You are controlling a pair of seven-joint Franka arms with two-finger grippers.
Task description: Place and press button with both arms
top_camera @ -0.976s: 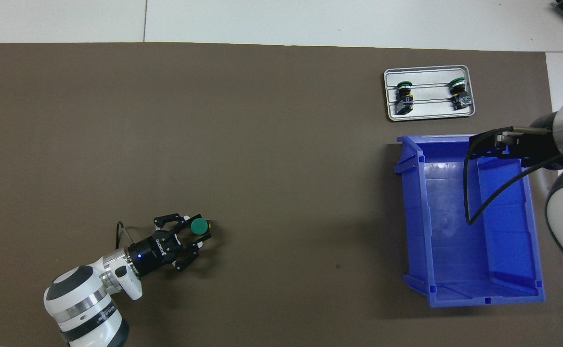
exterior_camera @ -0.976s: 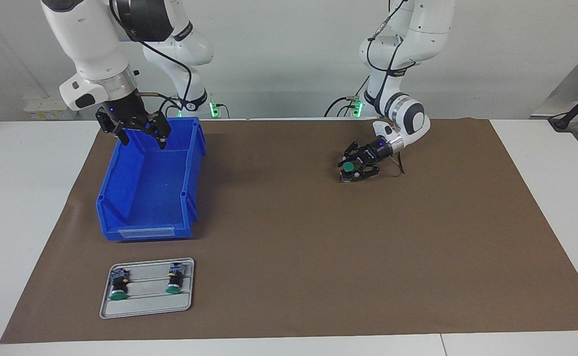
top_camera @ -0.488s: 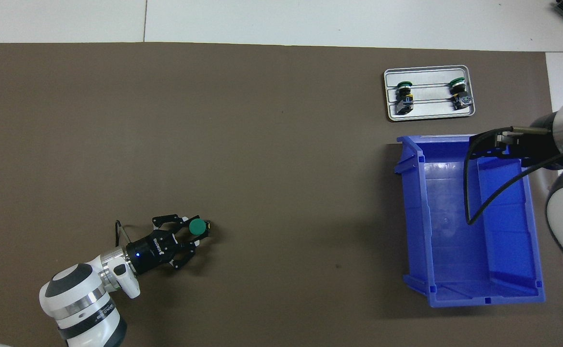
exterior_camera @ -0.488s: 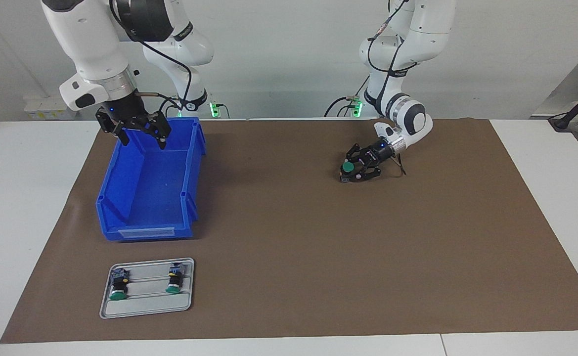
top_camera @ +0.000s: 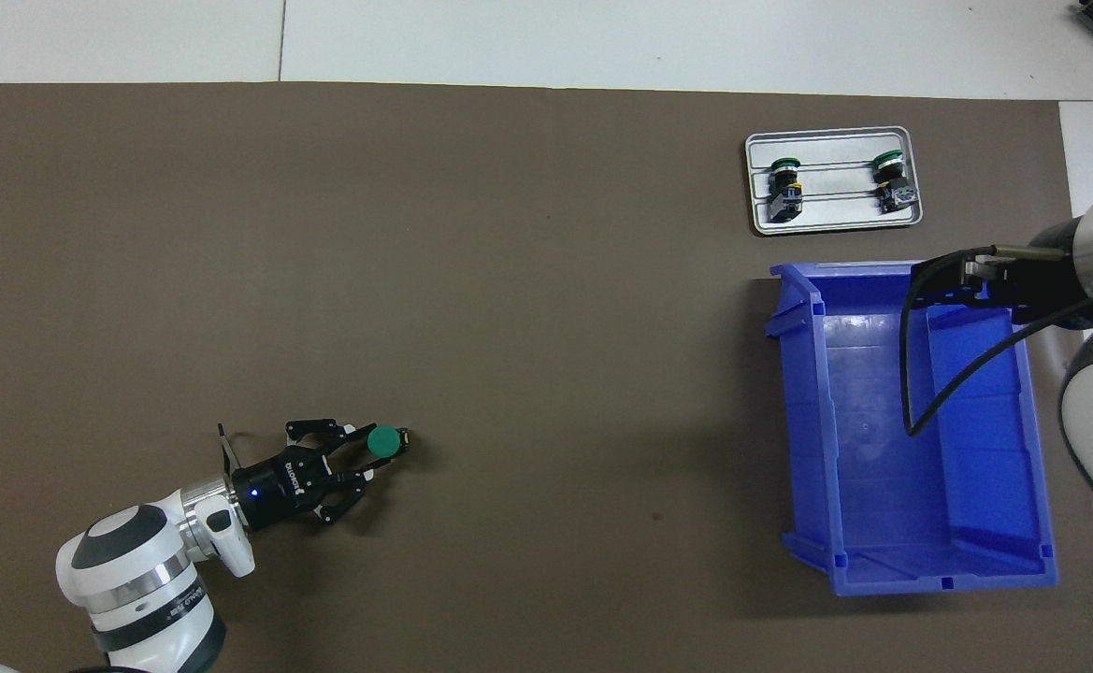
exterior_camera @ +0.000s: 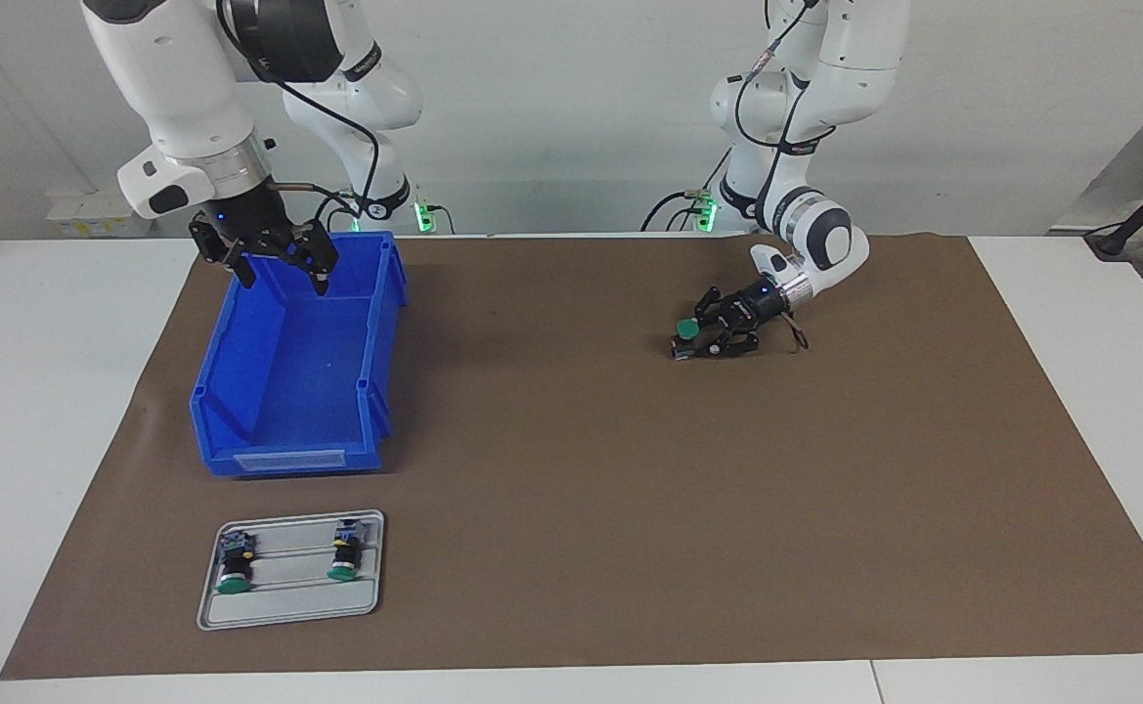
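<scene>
My left end effector is down low on the brown mat, toward the left arm's end of the tabletop. Its fingers are part way shut around the button. The button stands with its green cap up and its base on the mat, and I have let go of it and am drawing my fingers back.

My right end effector hangs over the blue bin, at the end of the bin nearest the grey tray. Its fingers are wide apart and hold nothing. That arm is waiting.

2 more buttons lie in the grey tray, farther from the robots than the bin.

Here is what worries me. The button is small and tall, so it can tip over easily. If I draw back too fast, or a finger drags on it, it may fall on its side. Then the cap will not face up for the press.

If the right arm comes across and pushes off centre, the button may slide or pop out. The 2 arms could also bump if they meet at the same spot.
</scene>
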